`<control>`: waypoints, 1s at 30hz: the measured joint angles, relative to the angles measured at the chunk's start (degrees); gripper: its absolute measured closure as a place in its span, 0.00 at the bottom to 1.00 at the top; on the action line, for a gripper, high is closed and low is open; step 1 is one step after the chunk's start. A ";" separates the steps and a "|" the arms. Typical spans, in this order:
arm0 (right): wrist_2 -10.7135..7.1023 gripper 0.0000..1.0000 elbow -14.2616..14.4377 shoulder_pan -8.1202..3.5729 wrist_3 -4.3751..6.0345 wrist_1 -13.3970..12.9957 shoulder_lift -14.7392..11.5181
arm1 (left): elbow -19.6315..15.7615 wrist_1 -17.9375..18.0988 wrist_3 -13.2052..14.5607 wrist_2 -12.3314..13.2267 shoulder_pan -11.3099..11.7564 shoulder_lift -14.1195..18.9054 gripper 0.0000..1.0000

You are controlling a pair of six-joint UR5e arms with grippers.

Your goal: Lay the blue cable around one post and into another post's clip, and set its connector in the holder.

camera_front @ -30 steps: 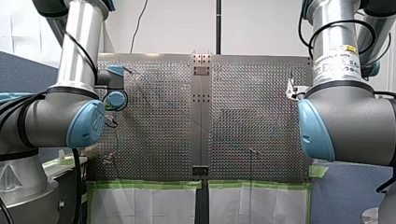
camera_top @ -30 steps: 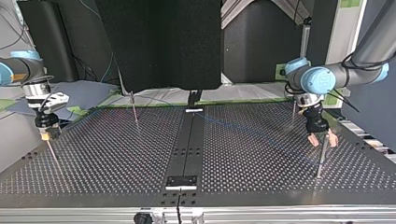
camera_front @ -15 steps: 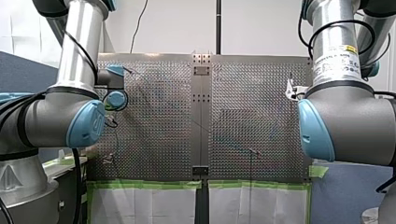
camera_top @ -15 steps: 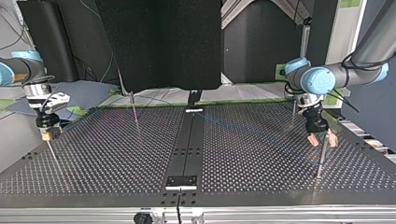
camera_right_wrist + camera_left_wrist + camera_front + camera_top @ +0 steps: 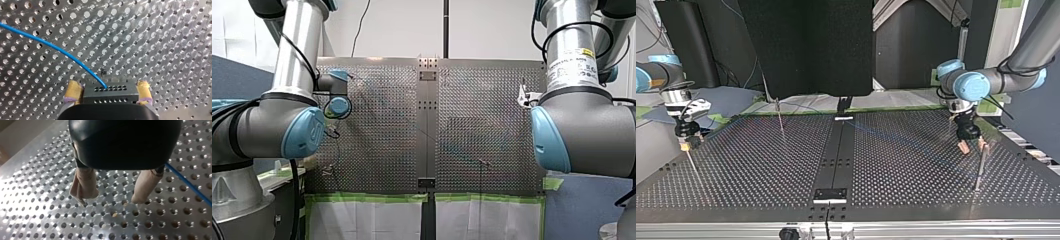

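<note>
Cable [image 5: 50,47] ends in a dark connector [image 5: 110,91]. My right fingers [image 5: 73,91], yellow-padded, pinch that block by its two sides, low over the desk [image 5: 162,37]. Gripped so, I judge, the face where the wire leaves is free and the end is anchored while the slack is routed. In the top view this is at the desk's left edge.

My left fingers [image 5: 83,186] are spread with nothing between them. Their tips sit close above the holes near the desk's right edge, just beside a thin post [image 5: 980,167]. The cable lies outside their gap, beside one pad. That looks like a stance for taking up the run and leading it round a post.

From the connector the cable heads away ahead of the right fingers in a shallow curve. Its long axis slants across the desk toward the left arm's side.
</note>
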 joint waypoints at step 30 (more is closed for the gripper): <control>0.06 0.02 0.00 -0.23 0.05 0.08 0.21 | -5.38 -2.48 -0.13 1.20 -1.90 5.21 0.00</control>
